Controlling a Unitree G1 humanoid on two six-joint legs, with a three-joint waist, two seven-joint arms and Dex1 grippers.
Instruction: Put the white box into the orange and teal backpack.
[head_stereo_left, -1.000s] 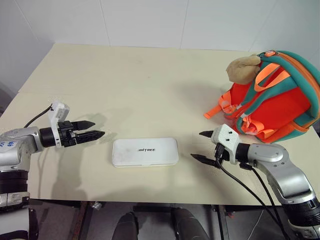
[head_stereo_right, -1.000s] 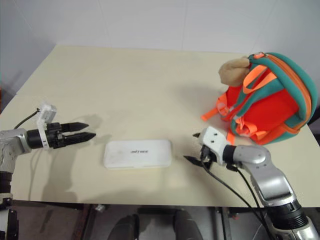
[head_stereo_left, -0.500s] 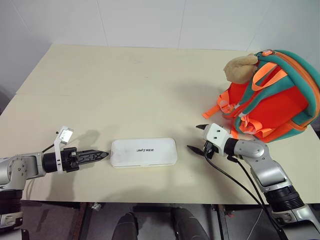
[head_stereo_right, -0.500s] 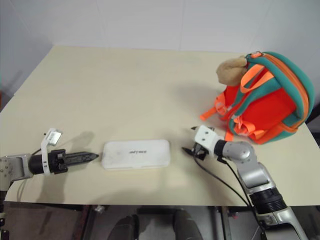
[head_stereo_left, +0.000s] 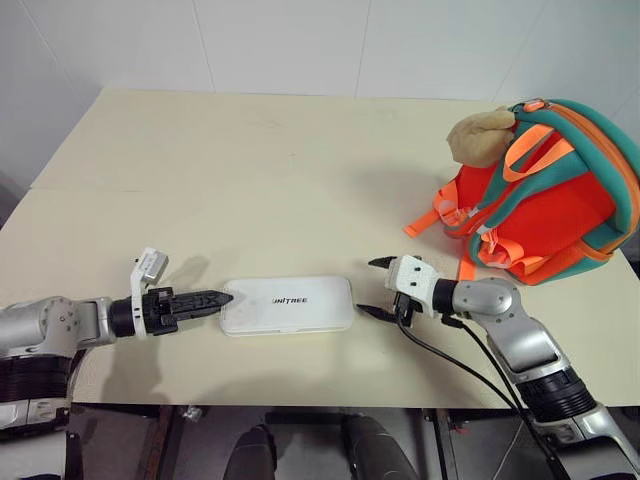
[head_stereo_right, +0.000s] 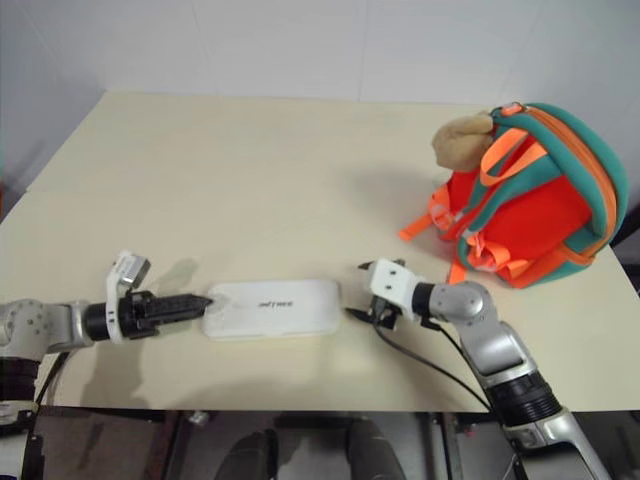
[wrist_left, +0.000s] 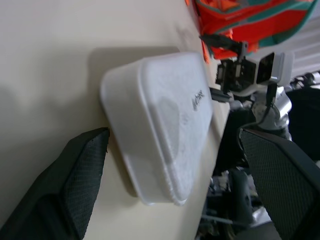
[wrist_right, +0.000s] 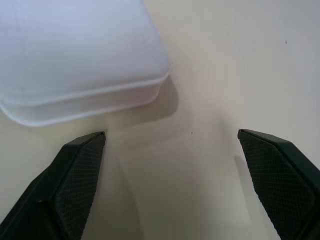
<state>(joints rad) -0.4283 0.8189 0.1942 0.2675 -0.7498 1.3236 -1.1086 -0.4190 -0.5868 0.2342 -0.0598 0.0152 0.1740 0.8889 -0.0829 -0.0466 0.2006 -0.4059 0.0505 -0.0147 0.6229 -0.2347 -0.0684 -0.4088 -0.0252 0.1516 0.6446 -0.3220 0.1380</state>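
The white box (head_stereo_left: 288, 304) lies flat near the table's front edge, lettering up. My left gripper (head_stereo_left: 222, 297) is open, its fingertips at the box's left short end. In the left wrist view the box (wrist_left: 165, 120) sits just ahead, between the spread fingers (wrist_left: 75, 185). My right gripper (head_stereo_left: 369, 287) is open a short gap from the box's right end. In the right wrist view the box's corner (wrist_right: 75, 55) lies ahead of the fingers, not between them. The orange and teal backpack (head_stereo_left: 545, 200) stands at the right of the table, apart from both grippers.
A tan plush toy (head_stereo_left: 483, 137) hangs on the backpack's upper left. Orange webbing straps (head_stereo_left: 432, 220) trail onto the cream table (head_stereo_left: 280, 170). The table's front edge runs just behind both wrists. A black cable (head_stereo_left: 450, 360) hangs from the right wrist.
My left gripper has dropped, rolled and moved right until its tips reach the box's left end. The right gripper has moved left toward the box's right end. The box has not moved.
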